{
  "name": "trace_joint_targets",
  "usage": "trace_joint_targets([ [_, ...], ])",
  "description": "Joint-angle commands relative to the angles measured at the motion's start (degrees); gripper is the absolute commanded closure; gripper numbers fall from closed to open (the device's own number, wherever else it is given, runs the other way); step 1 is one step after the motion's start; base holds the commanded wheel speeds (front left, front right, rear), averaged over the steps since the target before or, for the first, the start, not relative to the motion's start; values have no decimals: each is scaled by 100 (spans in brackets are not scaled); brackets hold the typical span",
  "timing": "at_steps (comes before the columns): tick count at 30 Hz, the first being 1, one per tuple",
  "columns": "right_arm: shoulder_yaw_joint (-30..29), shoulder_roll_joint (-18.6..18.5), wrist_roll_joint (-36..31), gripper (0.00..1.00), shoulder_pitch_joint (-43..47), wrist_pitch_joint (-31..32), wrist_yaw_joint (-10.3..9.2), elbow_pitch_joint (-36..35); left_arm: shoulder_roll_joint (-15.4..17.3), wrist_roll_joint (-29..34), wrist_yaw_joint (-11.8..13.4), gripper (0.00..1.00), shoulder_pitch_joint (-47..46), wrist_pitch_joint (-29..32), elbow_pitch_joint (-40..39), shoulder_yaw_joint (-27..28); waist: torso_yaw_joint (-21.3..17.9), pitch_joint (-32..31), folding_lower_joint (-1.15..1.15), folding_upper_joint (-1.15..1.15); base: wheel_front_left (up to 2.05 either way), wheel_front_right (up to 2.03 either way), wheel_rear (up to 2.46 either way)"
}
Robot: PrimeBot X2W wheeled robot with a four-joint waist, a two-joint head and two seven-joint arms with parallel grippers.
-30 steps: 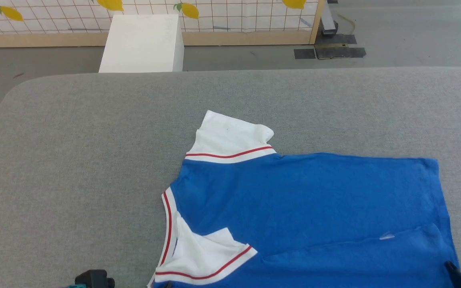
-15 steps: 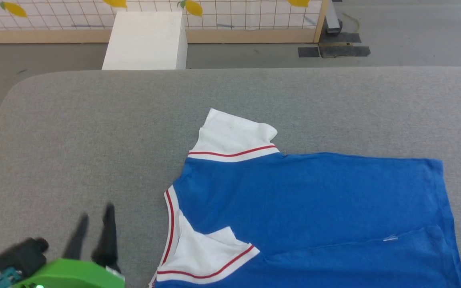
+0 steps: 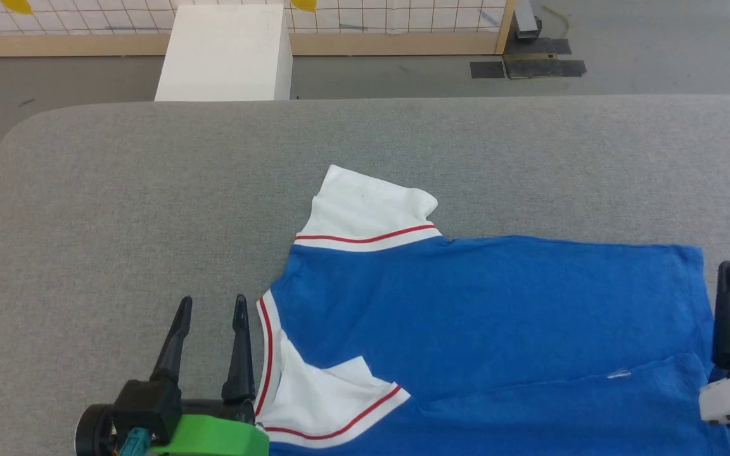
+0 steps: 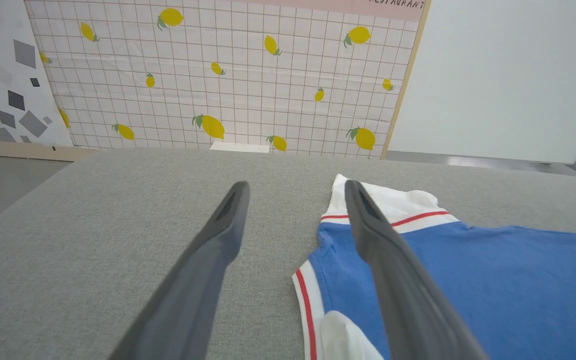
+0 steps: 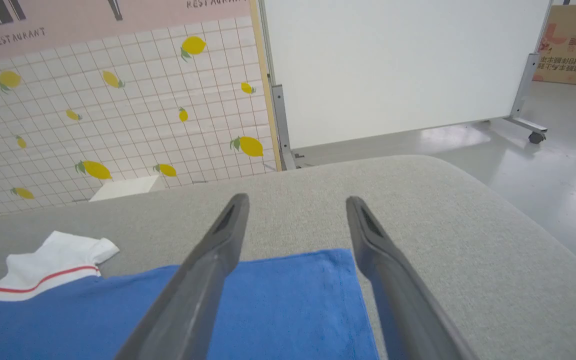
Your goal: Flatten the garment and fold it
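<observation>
The garment [image 3: 485, 316] lies flat on the grey table [image 3: 149, 190], royal blue with its plain side up. One white red-striped sleeve [image 3: 365, 212] points to the far side. The near sleeve [image 3: 327, 399] is folded onto the body, and the near edge is folded over. My left gripper [image 3: 211, 304] stands open just left of the striped collar [image 3: 267, 354], empty; in the left wrist view [image 4: 295, 186] its right finger hangs over the shirt [image 4: 493, 280]. My right gripper [image 5: 296, 202] is open over the hem corner [image 5: 318, 285], and one of its fingers [image 3: 727, 310] shows by the hem.
Beyond the table's far edge, a white box [image 3: 222, 54] stands on the floor before a lemon-patterned grid partition [image 3: 390, 19]. Dark tape patches [image 3: 530, 66] mark the floor. A wheeled white board [image 5: 398, 65] stands far right. Bare table stretches left of and behind the shirt.
Both grippers have risen into the head view, the left one moving right to beside the collar, the right one appearing at the hem. The garment lies as before; the camera tilted slightly.
</observation>
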Motion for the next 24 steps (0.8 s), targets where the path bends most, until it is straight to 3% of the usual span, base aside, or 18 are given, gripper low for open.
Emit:
trace_joint_targets([
  [1,47,1,-59,0,45,-100,-8,111,-40,-4,17,0,-65,-41,39,13,10,-1,0,0,0,0,0],
  [8,107,1,-102,0,79,-333,-8,423,-125,-22,-8,0,-86,-43,158,77,22,15,0,0,0,0,0],
  [13,40,1,-76,0,15,-362,-8,395,37,-110,-297,0,-533,138,329,27,58,162,0,0,0,0,0],
  [19,63,1,-16,0,-122,-396,-8,290,315,-245,-703,0,-1869,1394,388,-203,39,599,0,0,0,0,0],
  [24,149,1,31,0,-362,-403,-8,172,479,-921,-970,0,-3392,3005,793,-435,-65,1162,0,0,0,0,0],
])
